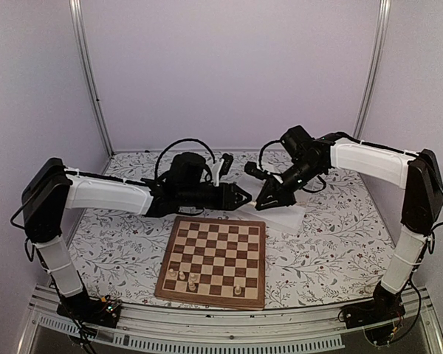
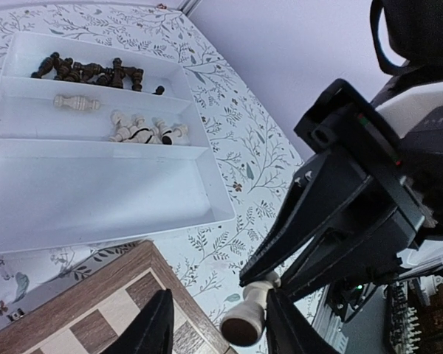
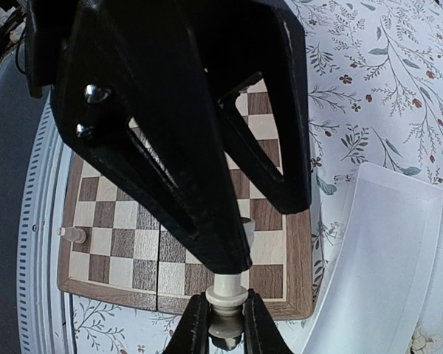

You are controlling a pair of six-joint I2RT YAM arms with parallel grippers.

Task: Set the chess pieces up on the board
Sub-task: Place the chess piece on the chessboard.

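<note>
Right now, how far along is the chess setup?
Barely started. A few pale pieces stand on the board's near rows. The right gripper holds another pale piece, the left gripper open beside it. The dark pieces and more pale ones lie in the tray.

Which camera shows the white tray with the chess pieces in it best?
The left wrist view: nearly the whole white tray shows, dark pieces in one section, pale pieces in the next. The top view shows only a bit beneath the right arm; the right wrist view just one corner.
</note>
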